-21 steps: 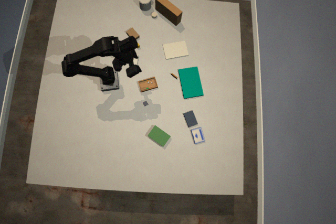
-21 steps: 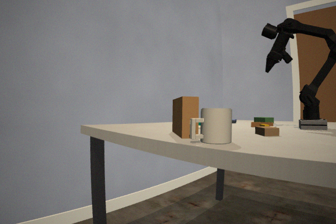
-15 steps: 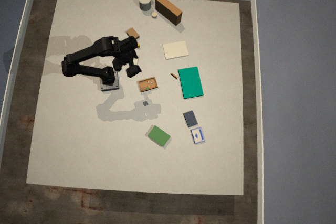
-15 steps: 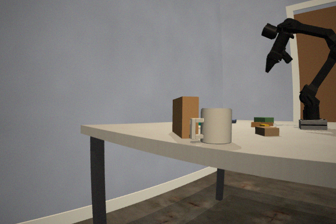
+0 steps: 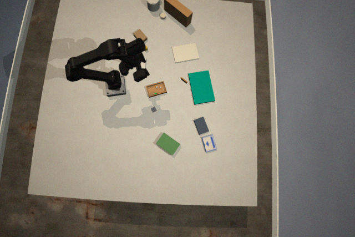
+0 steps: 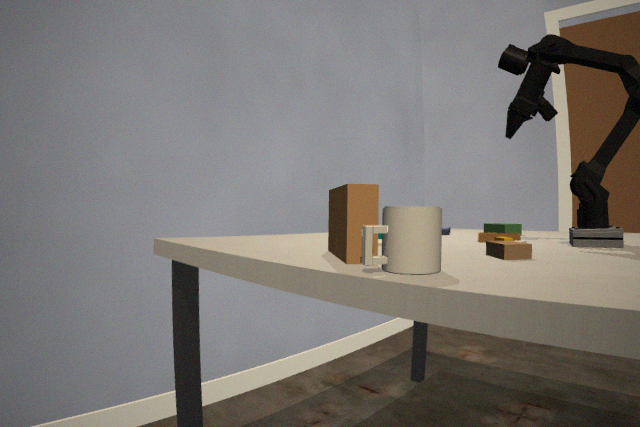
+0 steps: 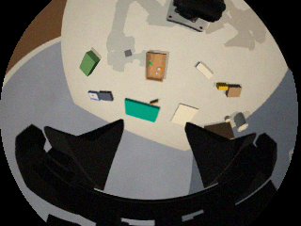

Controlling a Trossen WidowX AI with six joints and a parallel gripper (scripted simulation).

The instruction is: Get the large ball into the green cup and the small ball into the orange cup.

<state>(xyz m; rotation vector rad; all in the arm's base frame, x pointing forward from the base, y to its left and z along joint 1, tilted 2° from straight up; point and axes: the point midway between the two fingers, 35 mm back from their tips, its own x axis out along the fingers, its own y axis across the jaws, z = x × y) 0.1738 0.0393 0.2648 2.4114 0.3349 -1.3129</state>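
The black parallel-jaw gripper point(image 5: 141, 74) hangs high above the pale matte table point(image 5: 86, 156), its jaws spread wide with nothing between them; the shallow rectangular wooden puzzle tray point(image 5: 156, 89) lies flat on the table just beside the arm's grey square base plate point(image 5: 123, 93), on the side facing the teal book, and below and slightly ahead of the gripper, so the coming move, as I judge it, is a long descent with a small reach outward; in the top view the tray's long axis runs roughly from the base plate toward the flat teal rectangular book point(image 5: 201, 86), tilted a little, so the jaws would most easily span its short width; inside the tray two small pale balls point(image 5: 157, 86) sit close together near the middle, and a green spot point(image 5: 155, 93) that I take for the green cup lies toward one long wall; the orange cup cannot be made out; in the wrist view the tray point(image 7: 157, 66) shows far off between the two dark tapered fingers, near the base plate; the tray's raised rim looks smooth, hard and thin, offering a narrow edge to pinch.
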